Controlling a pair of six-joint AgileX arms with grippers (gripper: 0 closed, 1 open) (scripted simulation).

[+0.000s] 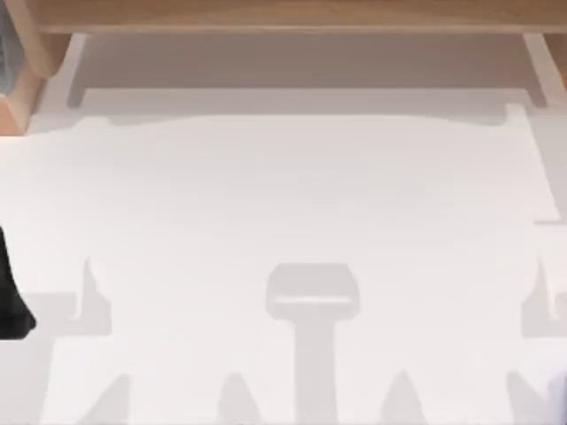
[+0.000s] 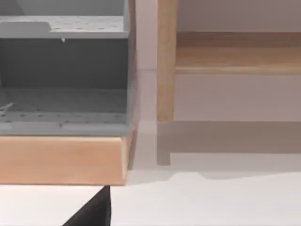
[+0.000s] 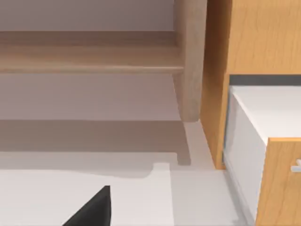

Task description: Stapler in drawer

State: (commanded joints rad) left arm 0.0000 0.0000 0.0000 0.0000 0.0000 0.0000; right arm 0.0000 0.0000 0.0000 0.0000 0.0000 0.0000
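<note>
no stapler is visible on the white counter (image 1: 292, 195), so its grip is guesswork: likely rigid, weighty, taken across its body; the drawer (image 3: 263, 141) stands open, each end effector's state untellable.

We look down on a white table (image 1: 292, 195) marked by soft grey shadows. Along 12 o'clock runs a light wooden shelf (image 1: 292, 16), its two pale legs coming down at about 11 o'clock (image 1: 64, 75) and 1 o'clock (image 1: 540, 71). A wooden block edge (image 1: 19, 97) sits at 10 o'clock. At 8 o'clock, against the left edge, a black part of our left arm (image 1: 11, 292) pokes into view. A shadow shaped like a broad head on a stem lies toward 6 o'clock.
</note>
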